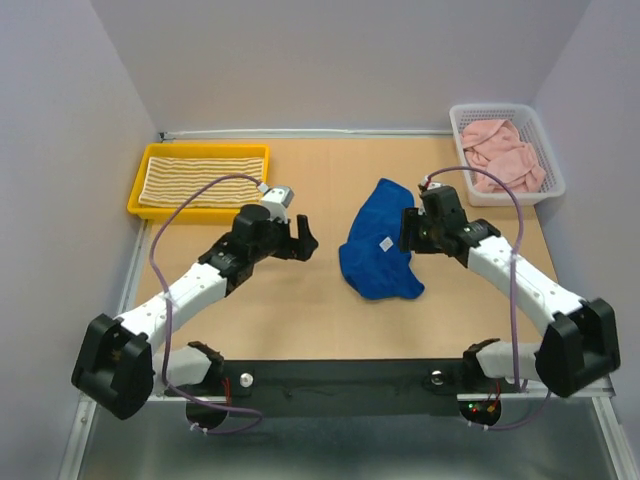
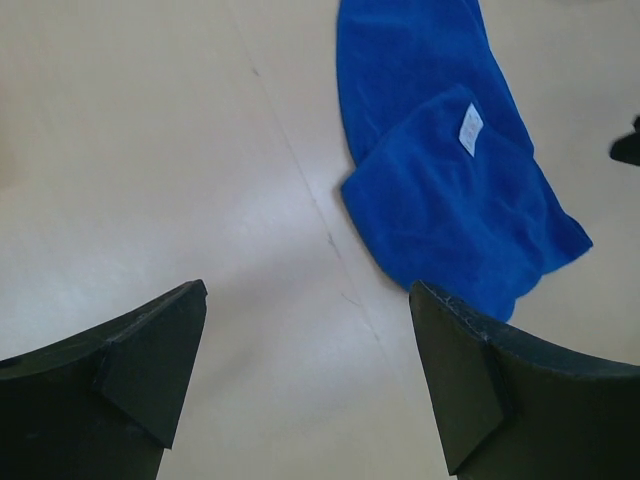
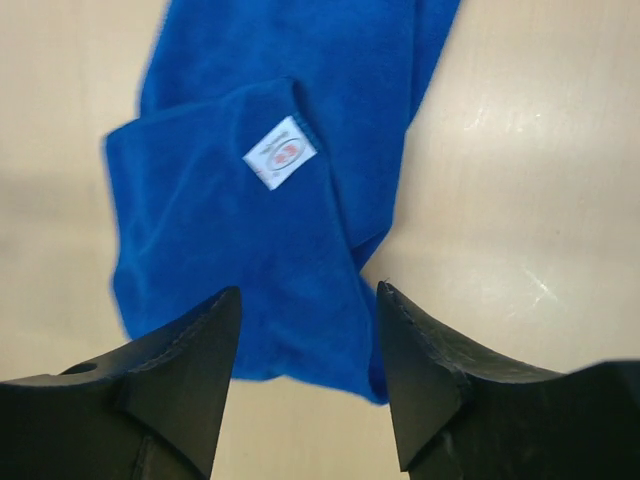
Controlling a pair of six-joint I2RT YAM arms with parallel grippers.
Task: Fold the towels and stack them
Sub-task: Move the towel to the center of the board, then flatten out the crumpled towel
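- The blue towel lies loosely bunched on the tan table, a little right of centre; it is not flat; 1 flap is doubled over the rest, with a small white label facing up.
- The right gripper sits just beside the towel's right edge; in the right wrist view the right gripper has its 2 black fingers parted, with no cloth pinched between them; the blue towel and its label lie under and ahead of the tips; I cannot tell whether the tips touch the cloth.
- The left gripper is on the towel's left side, apart from it, with bare table between; in the left wrist view the left gripper has its jaws spread wide over bare table and holds nothing; the blue towel shows at the upper right of that view, its label turned up.
- The yellow-and-cream striped towel lies flat inside a yellow tray at the far left of the table, well apart from the right gripper.
- The pink towel lies crumpled in a white basket at the far right corner.
- The 3 towels are in 3 separate places; none lies on another.
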